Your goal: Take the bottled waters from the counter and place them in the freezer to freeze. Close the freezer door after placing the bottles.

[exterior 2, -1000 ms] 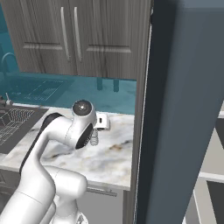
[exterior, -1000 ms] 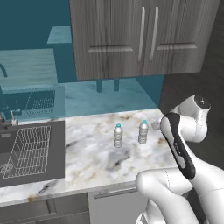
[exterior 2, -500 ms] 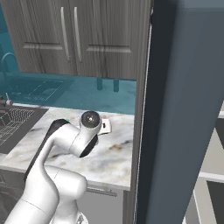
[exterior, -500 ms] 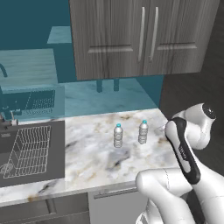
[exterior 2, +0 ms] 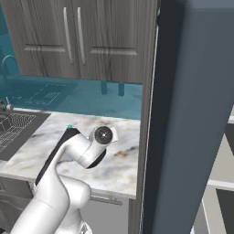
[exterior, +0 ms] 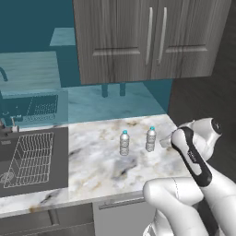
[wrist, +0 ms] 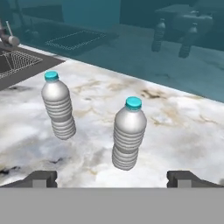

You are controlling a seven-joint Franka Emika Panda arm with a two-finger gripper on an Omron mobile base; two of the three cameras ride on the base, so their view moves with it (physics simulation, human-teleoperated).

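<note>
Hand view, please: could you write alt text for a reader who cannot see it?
Two bottled waters, one nearer and one farther left, stand upright and apart on the marble counter, ahead of the open gripper.

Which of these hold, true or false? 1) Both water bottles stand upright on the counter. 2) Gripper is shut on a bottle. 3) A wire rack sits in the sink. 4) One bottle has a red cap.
1) True: both bottled waters stand upright on the counter.
2) False: the gripper is open, holding nothing.
3) True: a wire rack lies in the sink.
4) False: both caps are light blue.
</note>
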